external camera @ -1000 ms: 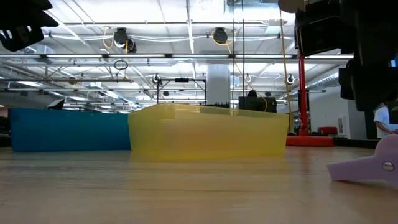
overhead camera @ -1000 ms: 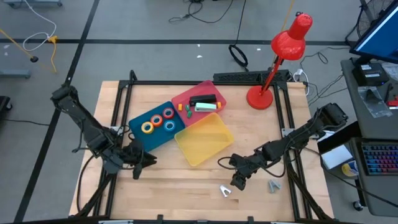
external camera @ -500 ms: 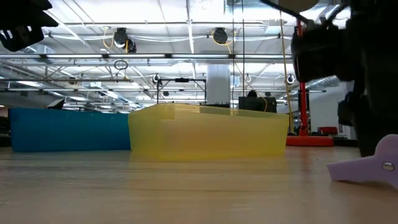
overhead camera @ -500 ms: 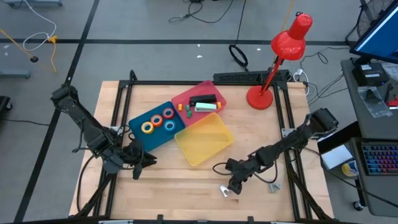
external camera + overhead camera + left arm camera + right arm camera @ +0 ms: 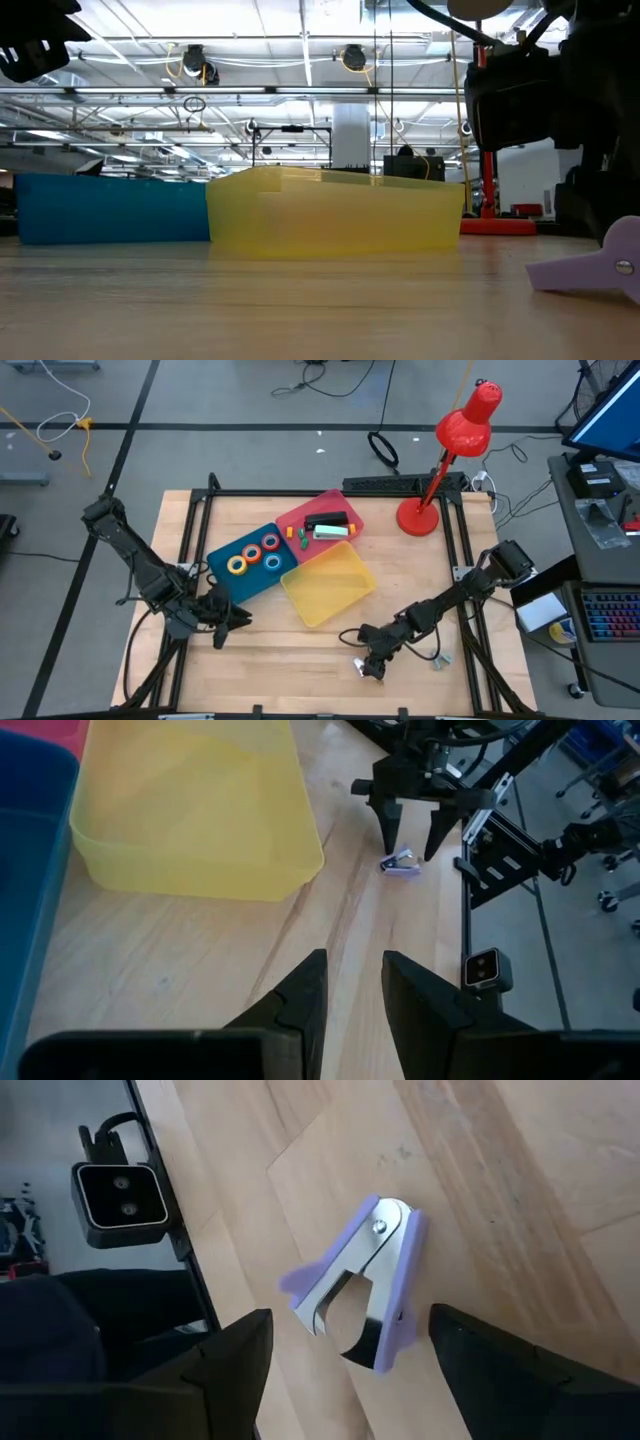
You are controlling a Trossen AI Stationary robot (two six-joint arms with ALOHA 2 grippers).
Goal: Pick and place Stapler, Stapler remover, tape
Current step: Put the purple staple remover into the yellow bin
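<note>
The right gripper (image 5: 345, 1380) hangs wide open astride the purple stapler remover (image 5: 358, 1285) on the table (image 5: 300, 660), gripping nothing; left gripper (image 5: 350, 990) nearly closed, empty

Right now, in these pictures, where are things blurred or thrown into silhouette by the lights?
Low view: ceiling lights leave the right arm a dark silhouette; the purple staple remover at the edge looks soft. Right wrist view: the staple remover is sharp, the fingers blurred. High view: evenly lit.

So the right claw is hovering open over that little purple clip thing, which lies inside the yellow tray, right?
Not quite. The staple remover lies on the bare wooden table, outside the yellow tray. The right gripper does hover open over it, as the right wrist view shows.
</note>
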